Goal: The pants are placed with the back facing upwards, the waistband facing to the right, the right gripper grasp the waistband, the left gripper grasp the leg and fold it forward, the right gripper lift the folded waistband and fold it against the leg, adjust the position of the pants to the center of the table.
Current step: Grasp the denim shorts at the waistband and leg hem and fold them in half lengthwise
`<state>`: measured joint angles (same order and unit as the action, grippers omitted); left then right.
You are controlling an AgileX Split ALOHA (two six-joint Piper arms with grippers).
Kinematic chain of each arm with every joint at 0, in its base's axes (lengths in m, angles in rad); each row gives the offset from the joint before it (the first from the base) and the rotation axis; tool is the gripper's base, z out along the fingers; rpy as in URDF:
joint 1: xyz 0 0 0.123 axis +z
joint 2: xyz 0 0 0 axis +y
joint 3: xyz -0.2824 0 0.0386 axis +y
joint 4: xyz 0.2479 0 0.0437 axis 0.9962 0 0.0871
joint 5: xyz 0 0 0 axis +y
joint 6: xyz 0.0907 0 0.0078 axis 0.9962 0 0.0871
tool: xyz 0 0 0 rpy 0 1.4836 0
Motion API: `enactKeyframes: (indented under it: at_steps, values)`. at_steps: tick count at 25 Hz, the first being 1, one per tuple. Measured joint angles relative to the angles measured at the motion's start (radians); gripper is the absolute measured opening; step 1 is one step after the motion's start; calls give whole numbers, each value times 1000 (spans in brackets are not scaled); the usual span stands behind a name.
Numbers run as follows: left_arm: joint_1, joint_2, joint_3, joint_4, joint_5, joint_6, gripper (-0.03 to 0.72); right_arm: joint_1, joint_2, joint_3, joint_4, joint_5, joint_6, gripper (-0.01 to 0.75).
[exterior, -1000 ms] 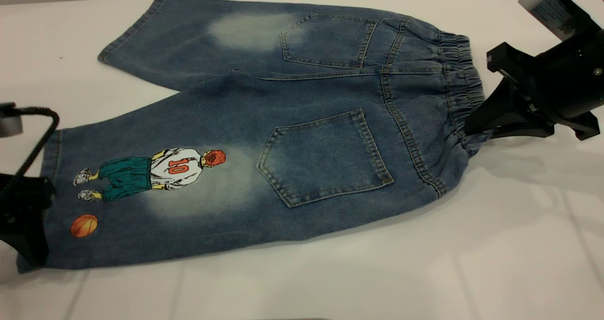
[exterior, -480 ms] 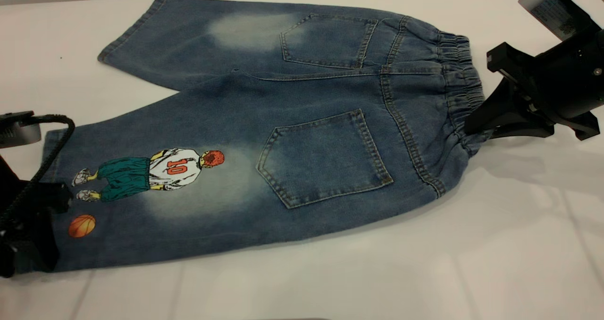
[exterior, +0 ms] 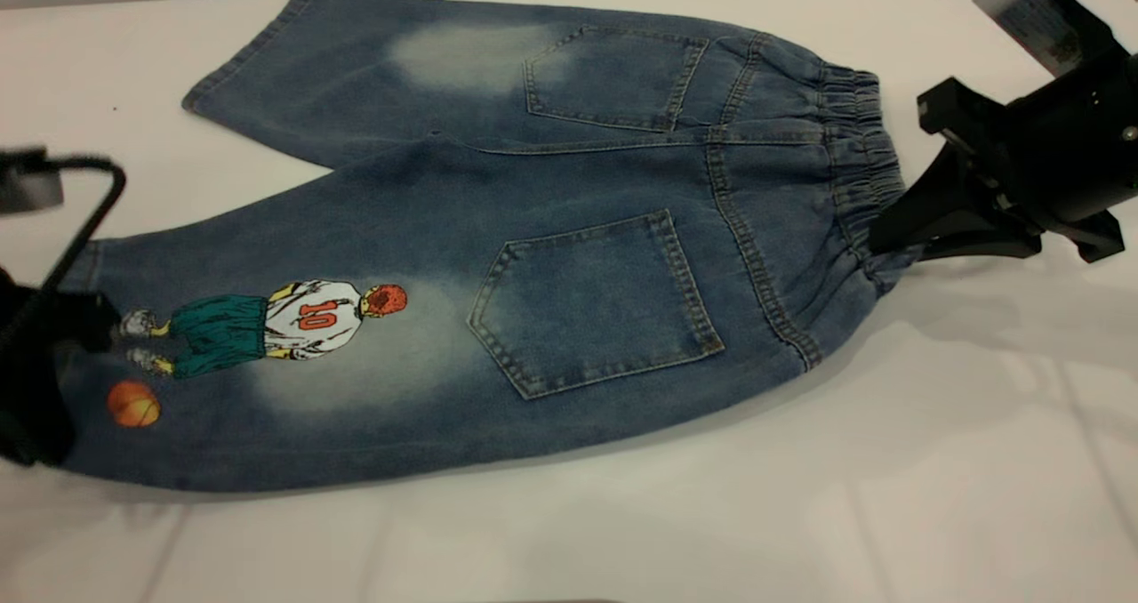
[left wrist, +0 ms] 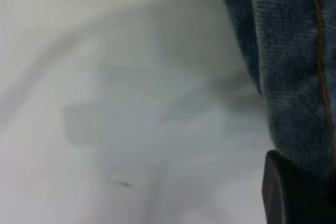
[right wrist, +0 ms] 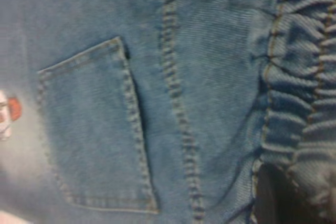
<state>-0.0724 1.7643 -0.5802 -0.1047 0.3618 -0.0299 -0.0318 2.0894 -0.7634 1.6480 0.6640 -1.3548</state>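
1 camera looks down from above at the whole pants (exterior: 498,265); 2 wrist cameras sit very close to them.

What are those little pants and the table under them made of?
The pants look like faded blue denim: a woven twill grain, tan topstitching and pale washed patches show. The waistband is gathered, probably elastic. The table is smooth, matte white, perhaps laminate; the exact material cannot be told.

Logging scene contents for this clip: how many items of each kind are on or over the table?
Pants: 1
Grippers: 2, the left gripper at the printed leg's hem, the right gripper at the waistband
Total: 3
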Motion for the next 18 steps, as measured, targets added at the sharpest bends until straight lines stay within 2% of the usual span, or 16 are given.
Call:
enactKeyframes:
  at_steps: [8,14,18]
  values:
    - [-108,-262,3,-16,138,2,48,-20,-107,78,-39,17,7,34]
    - [-110,-437,4,-32,201,1,48,-45,-253,201,-43,-10,-13,34]
    - [-111,-489,4,-32,168,1,48,-69,-326,220,-49,-18,-15,34]
